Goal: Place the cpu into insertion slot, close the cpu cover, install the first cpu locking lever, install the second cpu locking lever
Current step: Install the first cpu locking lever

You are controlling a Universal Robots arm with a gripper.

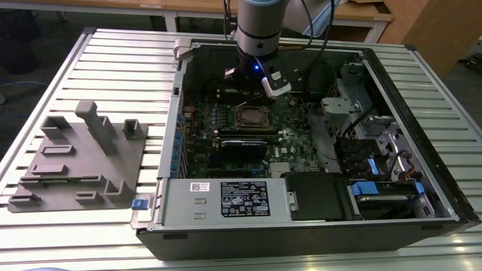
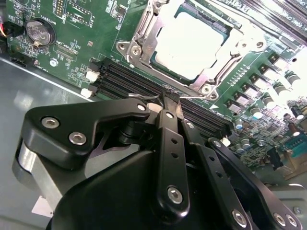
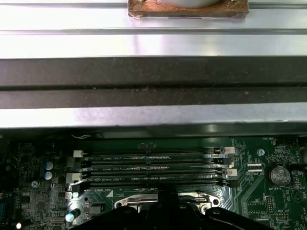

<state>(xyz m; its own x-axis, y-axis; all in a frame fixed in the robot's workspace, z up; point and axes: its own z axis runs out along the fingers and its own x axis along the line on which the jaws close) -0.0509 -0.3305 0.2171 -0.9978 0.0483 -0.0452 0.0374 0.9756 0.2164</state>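
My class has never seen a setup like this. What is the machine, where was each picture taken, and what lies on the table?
It is a robot arm reaching into an open computer case on a slatted metal table, beside a grey holder block. The exterior view looks from off the arm; both wrist views ride on it. The second wrist view shows the black gripper, shut, over the green circuit board, where the cpu sits in the insertion slot under the cpu cover.

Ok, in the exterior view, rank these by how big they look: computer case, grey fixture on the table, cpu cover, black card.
1. computer case
2. grey fixture
3. black card and cpu cover: longer against squarer, much alike in area, so I won't rank them.
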